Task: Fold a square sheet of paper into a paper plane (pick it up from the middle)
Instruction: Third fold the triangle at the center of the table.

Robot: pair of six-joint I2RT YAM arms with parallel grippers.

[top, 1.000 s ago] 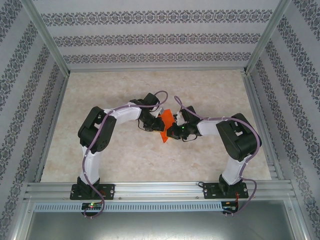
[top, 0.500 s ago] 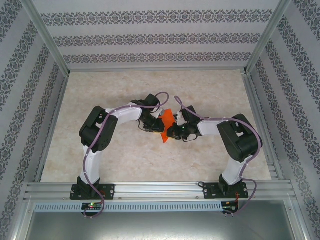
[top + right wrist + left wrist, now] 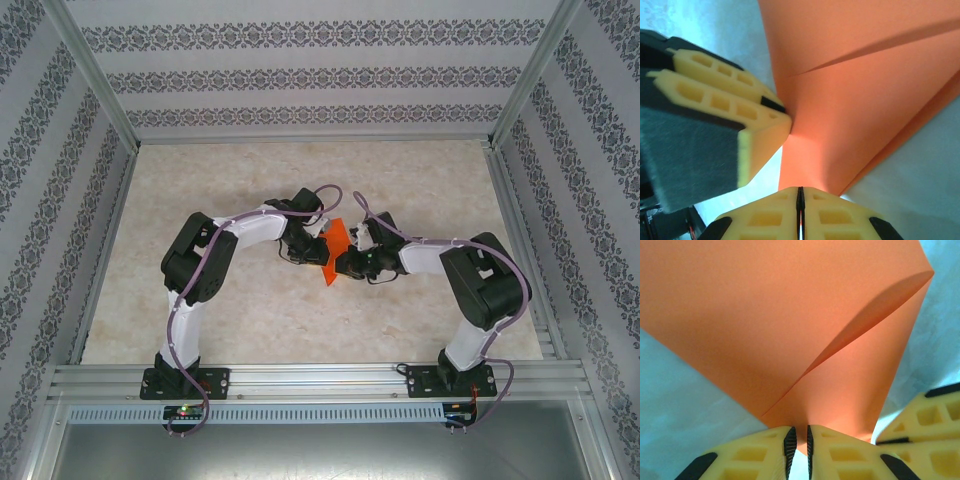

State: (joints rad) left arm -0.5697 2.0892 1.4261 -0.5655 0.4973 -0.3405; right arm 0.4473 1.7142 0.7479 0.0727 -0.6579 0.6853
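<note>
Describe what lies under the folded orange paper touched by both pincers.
Pale marbled table shows around the orange paper, which the left pincer and right pincer touch. The patch directly beneath is covered.

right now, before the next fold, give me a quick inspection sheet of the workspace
surface: pale marbled tabletop, flat, no marks seen
job's things: orange sheet of paper, partly folded with one flap lifted, between the two arms mid-table; not a plane yet
clutter: nothing seen
grippers: left gripper shut on a corner of the paper; right gripper slightly open at its edge, close beside the left one
cables: purple cables run along both arms and loop up near the wrists
surroundings: patterned walls on three sides, aluminium frame rail at the near edge
</note>
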